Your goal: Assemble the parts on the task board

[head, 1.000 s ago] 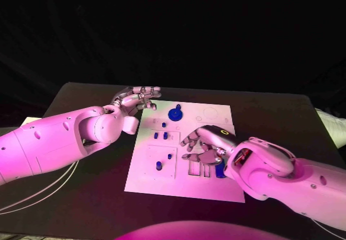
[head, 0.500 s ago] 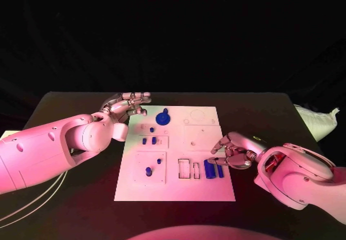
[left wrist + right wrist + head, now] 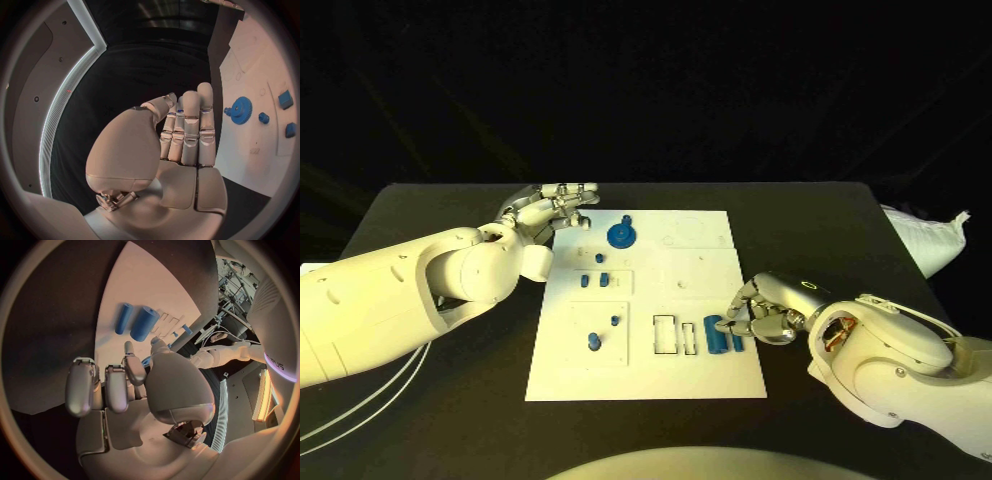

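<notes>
Cylinders (image 3: 723, 335), two blue parts lying side by side near the task board's (image 3: 646, 375) right edge, sit just beside my right hand (image 3: 764, 312), fingers curled and holding nothing, presumably poised to pick one, while my left hand (image 3: 554, 210) idles empty, fingers loosely together, off the board's far-left corner.

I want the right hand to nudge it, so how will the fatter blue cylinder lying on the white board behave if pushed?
The fat blue cylinder lies on its side on the white board, so it would probably roll. It looks rigid, likely plastic and light. A thinner cylinder lies close beside it and might be bumped.
</notes>
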{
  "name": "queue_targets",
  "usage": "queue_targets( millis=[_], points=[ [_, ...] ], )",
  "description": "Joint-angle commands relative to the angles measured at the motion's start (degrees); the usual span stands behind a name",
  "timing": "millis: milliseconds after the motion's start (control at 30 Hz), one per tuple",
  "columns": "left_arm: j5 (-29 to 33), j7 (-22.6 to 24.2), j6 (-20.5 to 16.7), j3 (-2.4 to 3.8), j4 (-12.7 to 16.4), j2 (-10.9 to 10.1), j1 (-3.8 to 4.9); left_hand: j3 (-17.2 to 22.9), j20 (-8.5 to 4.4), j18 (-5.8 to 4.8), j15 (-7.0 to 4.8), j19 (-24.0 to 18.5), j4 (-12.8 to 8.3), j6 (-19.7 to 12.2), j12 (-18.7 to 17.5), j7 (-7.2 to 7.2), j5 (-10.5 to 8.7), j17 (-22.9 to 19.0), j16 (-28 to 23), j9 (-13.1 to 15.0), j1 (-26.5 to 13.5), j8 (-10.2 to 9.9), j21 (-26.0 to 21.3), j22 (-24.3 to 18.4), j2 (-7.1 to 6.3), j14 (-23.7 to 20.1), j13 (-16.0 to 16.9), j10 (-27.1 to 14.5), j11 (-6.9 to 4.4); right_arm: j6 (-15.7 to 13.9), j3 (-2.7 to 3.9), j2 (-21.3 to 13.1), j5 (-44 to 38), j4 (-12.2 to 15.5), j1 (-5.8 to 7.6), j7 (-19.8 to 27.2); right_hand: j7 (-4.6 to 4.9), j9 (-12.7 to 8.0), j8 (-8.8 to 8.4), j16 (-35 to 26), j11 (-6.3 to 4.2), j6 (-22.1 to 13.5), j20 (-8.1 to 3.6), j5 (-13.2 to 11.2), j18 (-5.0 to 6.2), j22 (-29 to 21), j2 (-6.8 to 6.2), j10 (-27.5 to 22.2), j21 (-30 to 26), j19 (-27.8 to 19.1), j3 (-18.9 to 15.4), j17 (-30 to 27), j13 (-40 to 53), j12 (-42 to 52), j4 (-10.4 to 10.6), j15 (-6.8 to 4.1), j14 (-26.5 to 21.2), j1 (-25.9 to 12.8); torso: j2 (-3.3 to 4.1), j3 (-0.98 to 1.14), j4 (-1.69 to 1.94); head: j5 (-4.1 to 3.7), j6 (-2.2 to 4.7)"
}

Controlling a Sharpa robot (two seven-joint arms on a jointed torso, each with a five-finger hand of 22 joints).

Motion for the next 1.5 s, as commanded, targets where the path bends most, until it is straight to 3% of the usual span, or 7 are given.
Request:
queue_targets(
  millis=[33,633,867,967,1133,1333,1500],
  points=[
    [-0.25,0.18,1.08,0.02,0.17,-0.04,0.01,0.08,0.2,0.6,-0.04,-0.26,-0.28,-0.53,0.18,-0.03,-0.13,-0.07,-0.2,-0.08,0.33,0.26,-0.32,-0.08,0.05,-0.51,0.08,-0.34,0.13,2.8,-0.01,0.64,-3.67,-0.25,-0.42,-2.31,0.0,0.23,0.38,0.29,0.08,-0.32,0.13,0.22,-0.66,0.2,0.69,-0.02,0.37,0.42,-0.5,0.23,0.54,0.52,0.02,-0.09,3.62,-0.02,0.01,-0.06,-0.11,0.13,-0.15],
    [-0.25,0.14,1.2,0.01,0.06,-0.03,-0.02,0.08,0.2,0.6,-0.04,-0.26,-0.28,-0.53,0.18,-0.03,-0.13,-0.07,-0.2,-0.08,0.33,0.26,-0.32,-0.08,0.05,-0.51,0.08,-0.34,0.13,5.14,-0.02,4.24,-4.64,-1.9,-2.1,-2.35,-0.13,0.82,1.03,0.59,-0.01,-0.18,0.13,0.18,-0.74,0.69,0.93,0.19,0.64,0.53,-1.36,0.75,1.54,1.19,0.01,-0.14,3.69,-0.15,0.05,-0.07,-0.1,0.15,-0.63],
    [-0.25,0.11,1.25,0.0,0.05,-0.04,-0.03,0.05,0.21,0.6,-0.02,-0.29,-0.34,-0.58,0.23,-0.03,-0.12,-0.11,-0.2,-0.08,0.31,0.28,-0.35,-0.09,0.09,-0.55,0.06,-0.49,0.14,4.89,-0.02,5.56,-4.55,-3.03,-2.82,-2.46,-0.34,1.53,1.82,0.77,-0.19,0.13,0.06,1.08,-0.77,0.97,2.29,0.36,0.8,0.57,-1.57,1.01,2.36,1.63,-0.09,-0.27,3.7,0.51,0.03,-0.11,-0.06,0.27,-0.74],
    [-0.25,0.1,1.26,0.0,0.04,-0.04,-0.03,0.05,0.21,0.6,-0.02,-0.29,-0.34,-0.58,0.23,-0.03,-0.12,-0.11,-0.2,-0.08,0.31,0.28,-0.35,-0.09,0.09,-0.55,0.06,-0.49,0.14,3.72,-0.02,5.81,-4.5,-3.22,-2.96,-2.54,-0.52,1.99,2.37,0.87,-0.35,0.51,-0.01,2.27,-0.8,1.18,3.51,0.5,0.92,0.62,-1.24,1.17,2.83,1.88,-0.27,-0.39,3.72,1.55,0.0,-0.12,-0.09,0.35,-0.76],
    [-0.25,0.06,1.36,0.0,0.05,-0.09,-0.04,0.05,0.21,0.6,-0.02,-0.29,-0.34,-0.58,0.23,-0.03,-0.12,-0.11,-0.2,-0.08,0.31,0.28,-0.35,-0.09,0.09,-0.55,0.06,-0.49,0.14,-1.08,0.0,5.74,-3.83,-2.55,-3.07,-2.49,-0.93,2.85,3.3,1.1,-0.7,1.33,-0.24,3.75,-0.86,1.6,4.86,0.89,1.17,0.75,-0.88,1.57,3.66,2.35,-0.46,-0.67,3.77,3.23,0.02,-0.1,-0.17,0.44,-0.7],
    [-0.25,0.0,1.43,0.0,-0.02,-0.15,-0.09,0.05,0.21,0.6,-0.02,-0.29,-0.34,-0.58,0.23,-0.03,-0.12,-0.11,-0.2,-0.08,0.31,0.28,-0.35,-0.09,0.09,-0.55,0.06,-0.49,0.14,-6.17,0.42,4.82,-1.03,-0.58,-3.09,-1.91,-1.1,3.43,3.66,1.19,-0.88,1.43,-0.45,5.48,-0.87,1.67,5.41,0.98,1.22,0.77,-0.98,1.74,3.89,2.24,-0.28,-0.83,3.78,3.8,-0.08,-0.12,-0.14,0.45,-0.71],
    [-0.25,-0.02,1.53,0.0,-0.05,-0.1,-0.15,0.05,0.21,0.6,-0.02,-0.29,-0.34,-0.58,0.23,-0.03,-0.12,-0.11,-0.2,-0.08,0.31,0.28,-0.35,-0.09,0.09,-0.55,0.06,-0.49,0.14,-7.69,0.88,4.73,1.78,0.53,-3.06,-1.68,-1.15,3.71,3.75,1.21,-0.93,1.32,-0.51,6.51,-0.88,1.72,5.53,1.01,1.25,0.78,-1.14,1.76,4.0,2.15,-0.25,-0.88,3.77,3.98,-0.03,-0.14,-0.05,0.43,-0.63]
  ],
)
